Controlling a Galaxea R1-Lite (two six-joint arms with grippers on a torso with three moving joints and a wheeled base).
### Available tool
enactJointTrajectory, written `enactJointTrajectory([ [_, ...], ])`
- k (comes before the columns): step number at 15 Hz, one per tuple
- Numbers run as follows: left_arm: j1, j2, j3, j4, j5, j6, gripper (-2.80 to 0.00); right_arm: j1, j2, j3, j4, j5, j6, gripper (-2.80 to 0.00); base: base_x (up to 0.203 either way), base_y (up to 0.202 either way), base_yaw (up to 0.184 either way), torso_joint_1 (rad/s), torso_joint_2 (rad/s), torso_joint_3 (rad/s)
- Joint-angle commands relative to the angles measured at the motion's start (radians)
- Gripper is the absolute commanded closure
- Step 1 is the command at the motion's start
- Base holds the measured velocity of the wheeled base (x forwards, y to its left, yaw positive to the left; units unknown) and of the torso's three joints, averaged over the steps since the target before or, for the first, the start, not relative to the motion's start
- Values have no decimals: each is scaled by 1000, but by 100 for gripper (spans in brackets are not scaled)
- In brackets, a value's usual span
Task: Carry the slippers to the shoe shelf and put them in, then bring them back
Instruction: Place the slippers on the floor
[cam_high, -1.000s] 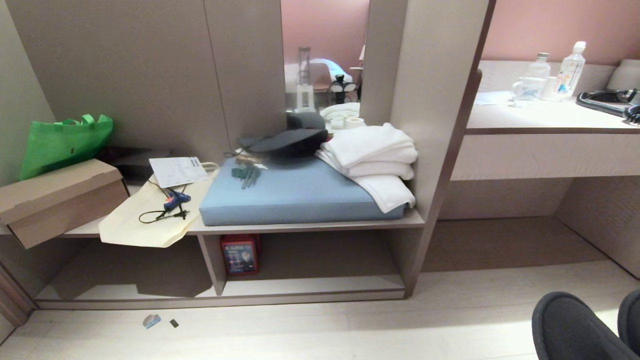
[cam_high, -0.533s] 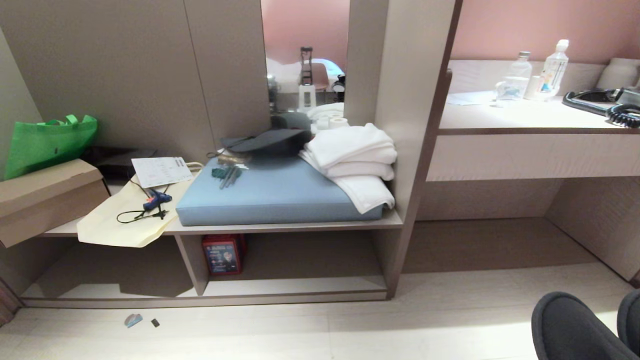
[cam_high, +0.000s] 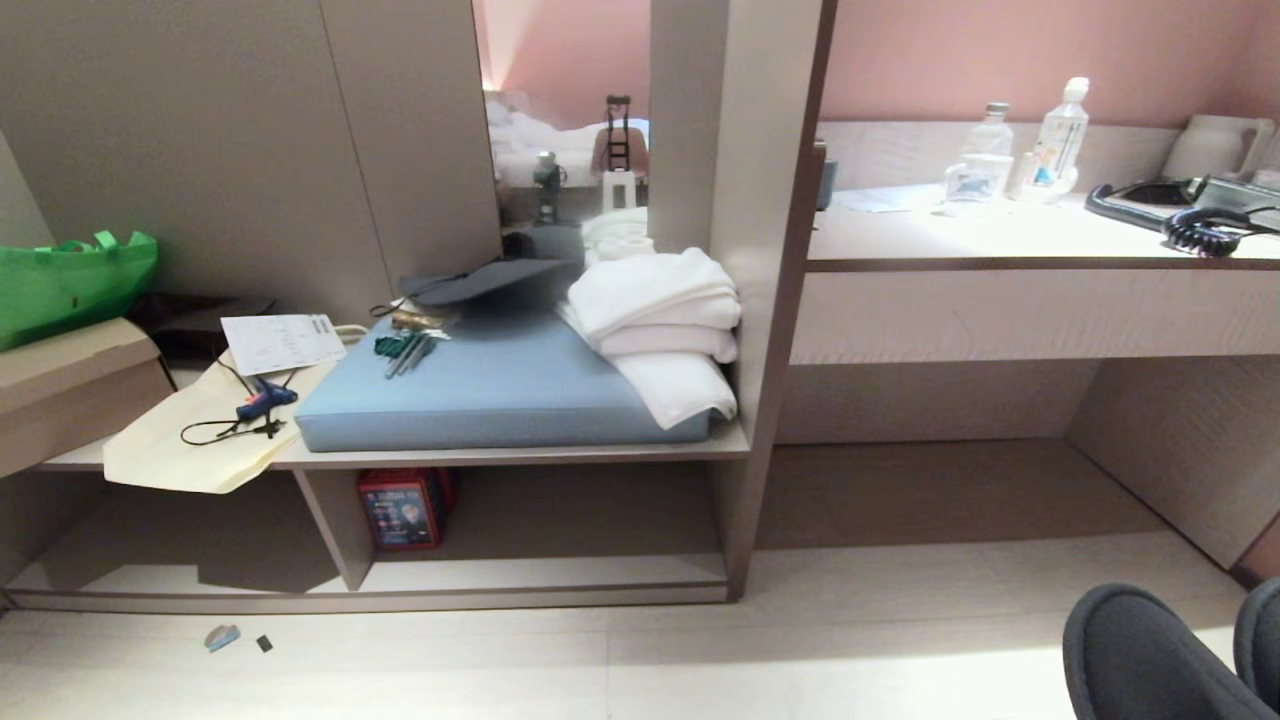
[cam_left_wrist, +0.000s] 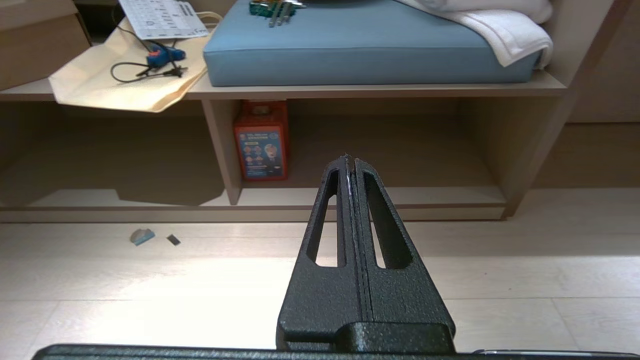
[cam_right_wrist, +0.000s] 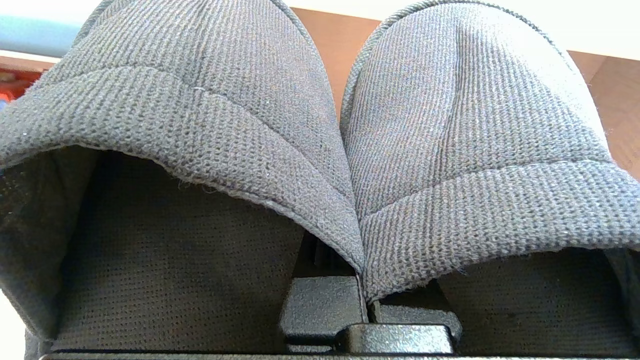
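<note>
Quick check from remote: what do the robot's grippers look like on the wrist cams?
The left gripper is matte black with a grainy, speckled finish: two tapering fingers, each with a long slot cut through. The right gripper shows only blocky black parts with the same texture. No cables or markings visible.

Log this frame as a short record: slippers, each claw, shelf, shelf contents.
slippers: pair side by side, pinched at their inner edges by the right claw; toes show low at right in the head view
left claw: shut, empty, aimed at the shelf
shelf: ahead, no slippers in it
shelf contents: red box beside the divider
</note>
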Motion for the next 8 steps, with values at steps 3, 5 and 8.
enactJointTrajectory([
  [3, 1, 2, 0, 0, 0, 0, 0, 1, 1, 2, 0, 0, 0, 0, 0, -196, 4, 2, 2, 6],
  [5, 1, 2, 0, 0, 0, 0, 0, -1, 1, 2, 0, 0, -1, 0, 0, -158, 1, 4, 2, -4],
  [8, 1, 2, 0, 0, 0, -2, 0, 1, 0, 2, 0, 0, 0, 0, 0, -23, 0, 1, -1, 5],
])
